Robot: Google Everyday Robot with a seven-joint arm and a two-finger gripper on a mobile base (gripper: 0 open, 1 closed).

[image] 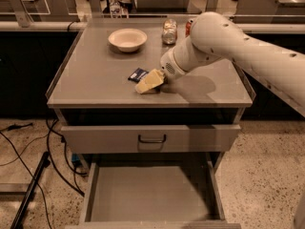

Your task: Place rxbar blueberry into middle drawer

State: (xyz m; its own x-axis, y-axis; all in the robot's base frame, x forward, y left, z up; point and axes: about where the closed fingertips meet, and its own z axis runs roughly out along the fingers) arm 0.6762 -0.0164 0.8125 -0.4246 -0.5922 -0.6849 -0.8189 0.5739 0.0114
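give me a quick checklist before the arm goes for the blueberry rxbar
1. rxbar blueberry in view, lying flat on the cabinet top: ok
2. gripper low over the top, just right of the bar: ok
3. Gripper touching or holding the bar: cannot tell
4. middle drawer pulled open below: ok
5. bowl and can standing apart from the bar, farther back: ok
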